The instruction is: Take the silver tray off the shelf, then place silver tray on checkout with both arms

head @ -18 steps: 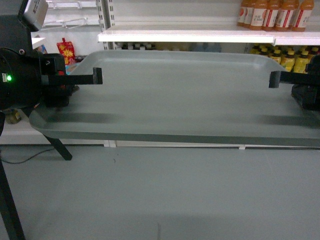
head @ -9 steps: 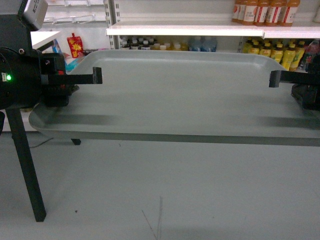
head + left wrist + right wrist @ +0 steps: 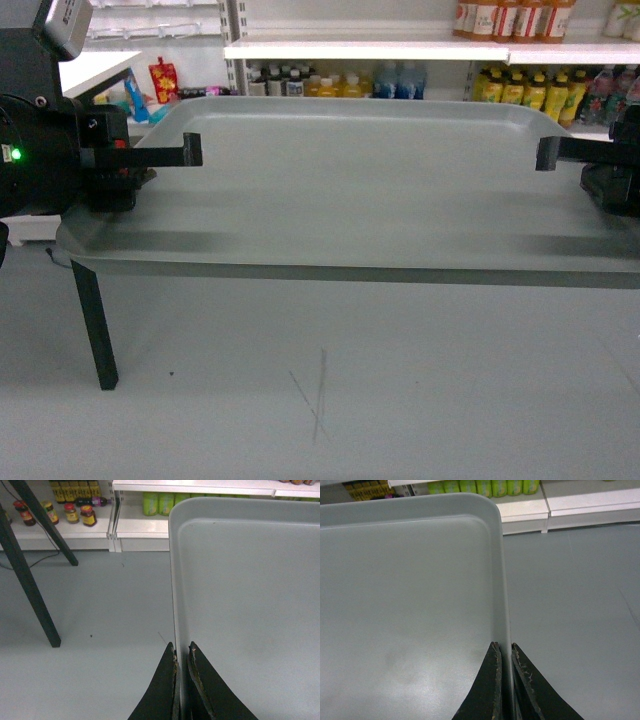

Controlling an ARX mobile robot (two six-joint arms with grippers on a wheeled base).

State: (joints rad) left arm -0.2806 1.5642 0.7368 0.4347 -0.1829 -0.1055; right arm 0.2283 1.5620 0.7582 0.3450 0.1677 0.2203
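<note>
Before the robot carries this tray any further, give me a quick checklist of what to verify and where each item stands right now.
1. Left gripper clamped on the left rim of the silver tray: ok, both fingers pinch the rim.
2. Right gripper clamped on the right rim: ok, same pinch.
3. Tray off the shelf: ok, it hangs over bare floor, the shelf stands behind it.
4. Tray level: ok, the near edge runs nearly level in the head view.
5. Tray unloaded: ok, nothing lies on it.
6. Checkout in reach: cannot tell, no counter is in view.
</note>
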